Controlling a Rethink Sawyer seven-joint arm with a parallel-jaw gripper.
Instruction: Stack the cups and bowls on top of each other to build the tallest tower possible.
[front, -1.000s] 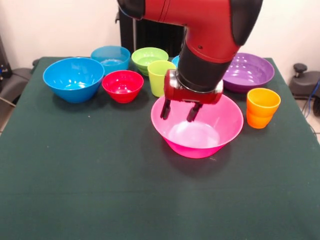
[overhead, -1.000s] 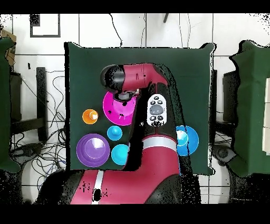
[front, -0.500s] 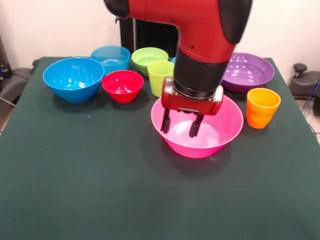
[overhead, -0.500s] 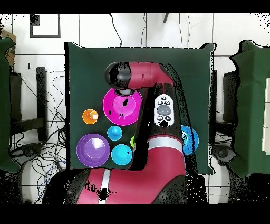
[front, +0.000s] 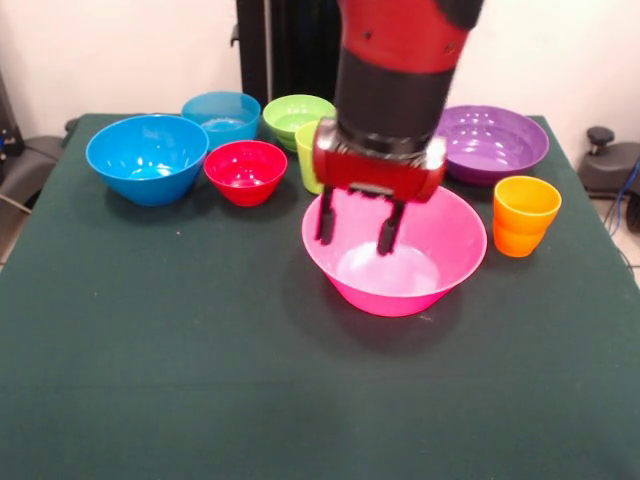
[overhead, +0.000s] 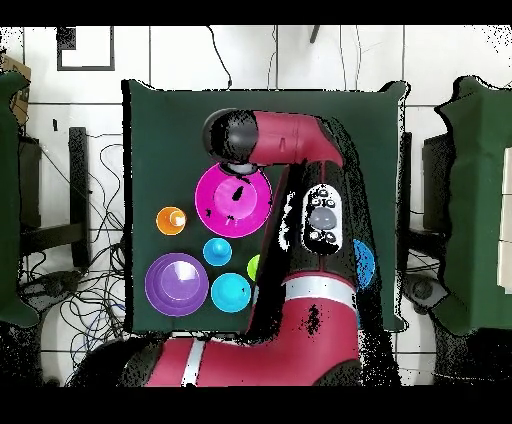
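The red and black end effector (front: 353, 228) hangs over the huge glossy pink plastic bowl (front: 440, 262), its two dark fingers (front: 325, 216) spread apart with nothing between them, so it is released and empty. The fingertips sit above the bowl's mouth, toward the rim's left part as the front view shows it, above the pale bottom and, as far as I can tell, not touching the plastic.

The pink bowl stands upright and empty near the middle of the green table (front: 150, 350); no tower has been started on it. Everything else to be stacked lies beyond the end effector, toward the robot's base. The lime green plastic tumbler (front: 310, 150) is closest, just behind the pink bowl's far rim and partly hidden by the wrist. The small red bowl (front: 245, 170) is beside it, then the large blue bowl (front: 146, 157), with a smaller blue bowl (front: 221, 117) and a lime green bowl (front: 296, 115) farther back. The wide purple bowl (front: 495, 142) and the stepped orange tumbler (front: 524, 215) lie to the other side.

In the overhead view the pink bowl (overhead: 232, 200) sits under the wrist, with two round cyan-blue pieces (overhead: 217, 251) between it and the base.

My judgement is that the next pick calls for staying clear of the rim and drawing back toward the base.
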